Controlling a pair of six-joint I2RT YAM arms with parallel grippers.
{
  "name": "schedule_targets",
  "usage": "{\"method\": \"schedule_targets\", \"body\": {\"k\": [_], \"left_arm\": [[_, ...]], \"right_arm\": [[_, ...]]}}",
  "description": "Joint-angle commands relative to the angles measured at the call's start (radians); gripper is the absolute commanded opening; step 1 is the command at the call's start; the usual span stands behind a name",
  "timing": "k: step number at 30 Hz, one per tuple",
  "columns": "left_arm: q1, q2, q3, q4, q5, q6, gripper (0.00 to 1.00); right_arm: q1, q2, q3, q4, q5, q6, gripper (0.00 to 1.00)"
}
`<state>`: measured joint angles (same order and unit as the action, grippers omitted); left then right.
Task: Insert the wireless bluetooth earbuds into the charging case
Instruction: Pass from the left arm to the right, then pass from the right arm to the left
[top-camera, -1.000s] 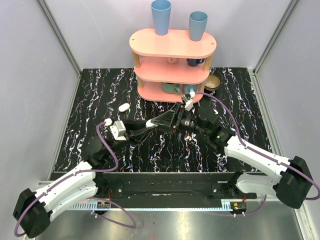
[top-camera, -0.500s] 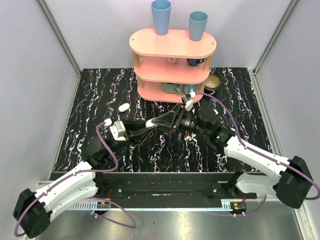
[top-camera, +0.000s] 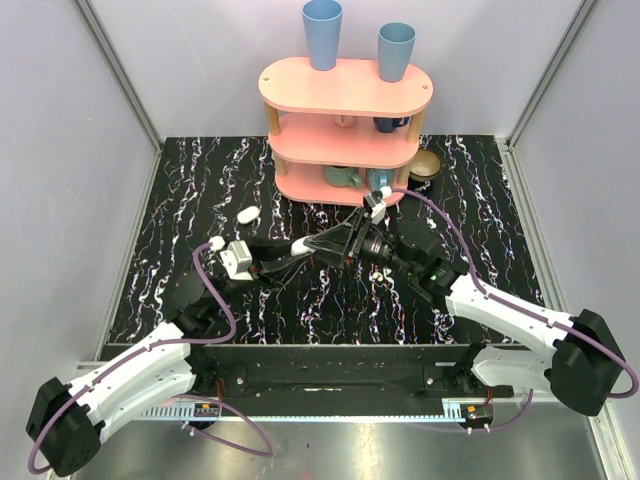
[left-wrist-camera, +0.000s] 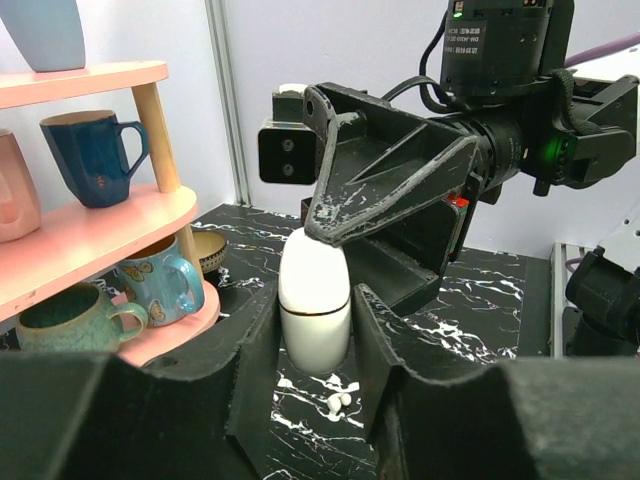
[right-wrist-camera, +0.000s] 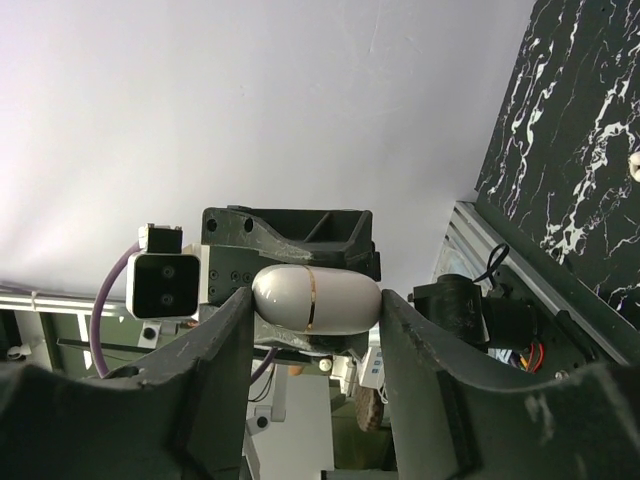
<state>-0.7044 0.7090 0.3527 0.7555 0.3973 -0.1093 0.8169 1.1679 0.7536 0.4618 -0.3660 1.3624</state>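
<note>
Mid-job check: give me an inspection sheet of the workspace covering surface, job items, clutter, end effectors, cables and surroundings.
Surface: black marbled table; no spill seen.
Job's things: charging case shut, upright, held off the table; small white pieces lie on the table under it, possibly the earbuds.
Clutter: pink shelf at the back with two blue cups on top and mugs on the lower tiers; brown bowl beside it; white oval object on the table.
End effectors: left end effector grips the case's lower half; right end effector spans the case end to end.
Cables: purple cable on each arm; neither crosses the case.
Surroundings: pale enclosure walls; metal frame rails; equipment and wiring beyond the table.
</note>
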Motion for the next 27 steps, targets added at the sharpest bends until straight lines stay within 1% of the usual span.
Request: {"method": "schedule_targets", "body": {"k": [1,3,9,12,14,16,21,23,27], "left_arm": [[-0.007,0.001,0.031,0.024,0.063,-0.001,0.39],[-0.007,-0.003,0.028,0.03,0.058,-0.001,0.43],[-0.007,-0.009,0.023,0.045,0.057,-0.003,0.44],[-0.007,-0.008,0.023,0.056,0.055,-0.007,0.43],[-0.007,0.0,0.022,0.073,0.052,-0.016,0.39],[-0.009,0.006,0.019,0.096,0.051,-0.029,0.38],[-0.009,0.021,0.012,0.14,0.051,-0.05,0.37],[-0.009,0.027,0.012,0.143,0.054,-0.05,0.34],[-0.01,0.037,0.012,0.156,0.055,-0.056,0.35]], "right_arm": [[-0.001,0.006,-0.008,0.138,-0.011,0.05,0.25],[0.001,0.003,-0.014,0.138,-0.002,0.056,0.25],[-0.001,0.001,-0.025,0.152,0.006,0.075,0.25],[-0.001,0.009,-0.034,0.172,0.006,0.09,0.24],[-0.001,0.015,-0.042,0.193,0.002,0.104,0.24],[-0.001,0.022,-0.043,0.199,-0.002,0.109,0.24],[-0.001,0.023,-0.045,0.186,-0.001,0.101,0.24],[-0.001,0.021,-0.045,0.176,0.004,0.098,0.24],[-0.001,0.027,-0.046,0.173,0.006,0.099,0.24]]}}
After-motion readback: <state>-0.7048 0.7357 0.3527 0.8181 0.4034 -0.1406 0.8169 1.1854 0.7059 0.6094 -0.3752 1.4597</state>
